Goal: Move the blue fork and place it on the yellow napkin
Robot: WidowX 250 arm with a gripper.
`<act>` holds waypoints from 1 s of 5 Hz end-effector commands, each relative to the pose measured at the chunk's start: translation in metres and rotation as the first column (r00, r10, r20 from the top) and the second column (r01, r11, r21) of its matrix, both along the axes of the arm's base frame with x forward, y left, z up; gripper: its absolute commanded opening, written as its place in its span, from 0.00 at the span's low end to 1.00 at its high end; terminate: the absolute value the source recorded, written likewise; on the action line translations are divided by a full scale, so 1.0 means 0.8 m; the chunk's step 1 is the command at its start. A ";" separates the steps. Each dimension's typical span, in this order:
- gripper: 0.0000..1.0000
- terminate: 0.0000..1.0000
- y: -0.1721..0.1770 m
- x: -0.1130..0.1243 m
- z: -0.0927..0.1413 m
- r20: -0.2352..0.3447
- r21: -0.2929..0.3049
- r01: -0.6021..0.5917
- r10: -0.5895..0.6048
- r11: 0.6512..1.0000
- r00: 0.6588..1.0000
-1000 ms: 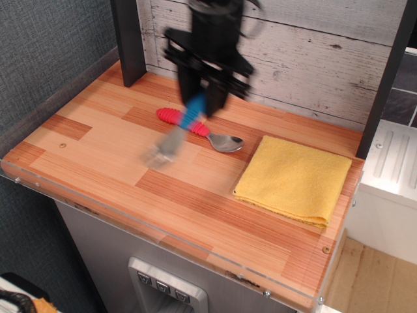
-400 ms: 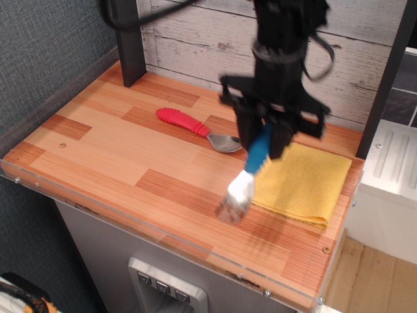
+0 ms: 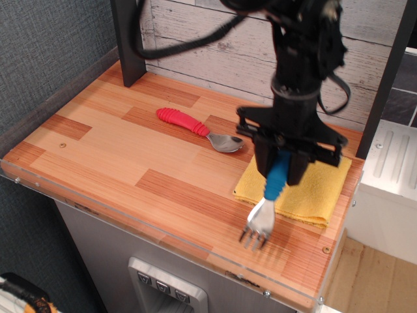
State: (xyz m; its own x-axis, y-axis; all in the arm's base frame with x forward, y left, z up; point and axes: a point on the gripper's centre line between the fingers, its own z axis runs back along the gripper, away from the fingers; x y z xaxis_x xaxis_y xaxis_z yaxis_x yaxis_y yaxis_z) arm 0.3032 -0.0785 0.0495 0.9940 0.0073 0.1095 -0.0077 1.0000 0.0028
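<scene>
My gripper [image 3: 285, 166] is shut on the blue handle of the blue fork [image 3: 268, 202]. The fork hangs tilted, silver tines down and toward the front, above the front edge of the yellow napkin [image 3: 316, 193]. The tines reach past the napkin's front edge over the wood. The napkin lies flat at the right of the table, and the black arm and gripper hide most of its middle and left part.
A red-handled metal spoon [image 3: 195, 128] lies left of the napkin, its bowl near the napkin's back-left corner. The wooden table [image 3: 104, 150] has a clear plastic lip along the front. A dark post [image 3: 127, 39] and a plank wall stand behind.
My gripper carried the blue fork from above the spoon rightward and forward. It now hangs over the napkin's front part, a little lower than before.
</scene>
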 end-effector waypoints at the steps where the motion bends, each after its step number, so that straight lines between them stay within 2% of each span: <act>1: 0.00 0.00 -0.017 0.005 -0.006 0.055 -0.015 -0.033 0.034 0.999 0.998; 2: 0.00 0.00 -0.016 0.003 -0.008 0.057 -0.016 -0.049 0.050 0.999 0.997; 3: 0.00 0.00 -0.014 0.003 -0.012 0.048 -0.049 -0.039 0.042 0.998 0.998; 4: 1.00 0.00 -0.012 0.001 -0.009 0.050 -0.054 -0.022 0.024 0.998 0.998; 5: 1.00 0.00 -0.009 0.000 -0.004 0.049 -0.057 -0.015 0.017 0.998 0.999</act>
State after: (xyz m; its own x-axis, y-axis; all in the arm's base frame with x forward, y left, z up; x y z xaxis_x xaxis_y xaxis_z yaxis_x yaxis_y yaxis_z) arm 0.2966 -0.0869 0.0257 0.9936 0.0224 0.1103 -0.0185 0.9992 -0.0368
